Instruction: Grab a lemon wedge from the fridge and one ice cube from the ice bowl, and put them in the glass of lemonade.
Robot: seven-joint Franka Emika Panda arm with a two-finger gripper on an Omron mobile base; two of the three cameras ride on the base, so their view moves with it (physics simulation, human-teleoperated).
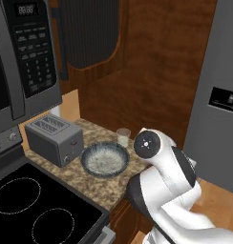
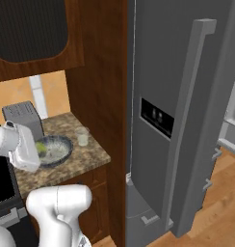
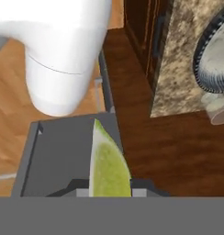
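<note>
In the hand view, the lemon wedge point(image 3: 108, 165), a pale yellow-green slice, stands upright between my gripper's point(image 3: 109, 190) dark tips, and the gripper is shut on it. The right base view shows a green bit of the wedge point(image 2: 41, 147) at the hand, just in front of the ice bowl point(image 2: 57, 149). The wide dark ice bowl point(image 1: 105, 158) holds whitish speckled contents and sits on the granite counter. The glass of lemonade point(image 1: 123, 137) stands just behind it, toward the fridge point(image 2: 187, 96). Bowl point(image 3: 215, 59) and glass point(image 3: 218, 110) lie at the hand view's right edge.
A silver toaster point(image 1: 54, 138) stands left of the bowl, with a black microwave point(image 1: 23, 57) above and a black cooktop point(image 1: 37, 205) in front. A wooden panel point(image 2: 100, 87) separates counter and fridge. Pale fridge shelves point(image 2: 231, 120) show past the door's handle.
</note>
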